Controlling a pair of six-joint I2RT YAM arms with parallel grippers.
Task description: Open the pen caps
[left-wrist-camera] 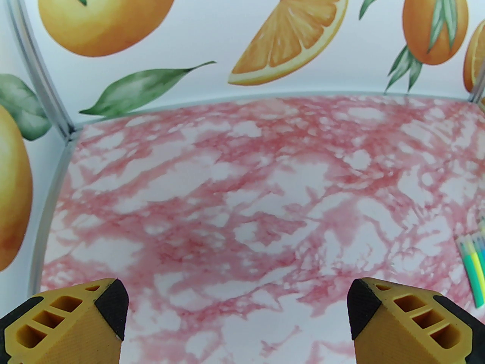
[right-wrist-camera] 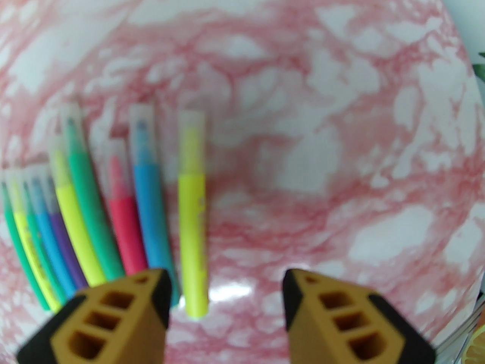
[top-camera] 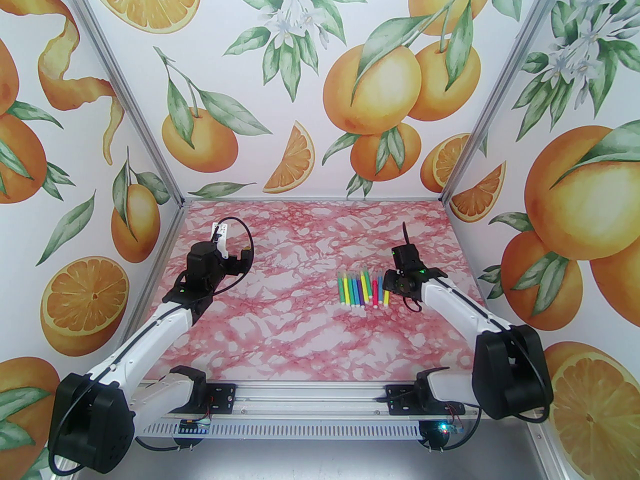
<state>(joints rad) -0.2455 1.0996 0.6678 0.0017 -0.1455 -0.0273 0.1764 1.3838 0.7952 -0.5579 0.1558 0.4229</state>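
Pens (top-camera: 363, 288) lie side by side in a row on the table (top-camera: 280, 328), right of centre, with their barrels pointing toward the arm bases. The caps (right-wrist-camera: 191, 142) are fitted on the far ends of the pens. One yellow pen (right-wrist-camera: 193, 218) lies at the right end of the row, slightly apart from the others.

The right gripper (right-wrist-camera: 226, 298) is positioned just beside that end of the row. Its jaws are partly apart, with that yellow pen between them.

The left gripper (left-wrist-camera: 237, 305) hovers over the far left part of the table, well apart from the pens. Its jaws are spread wide and hold nothing.
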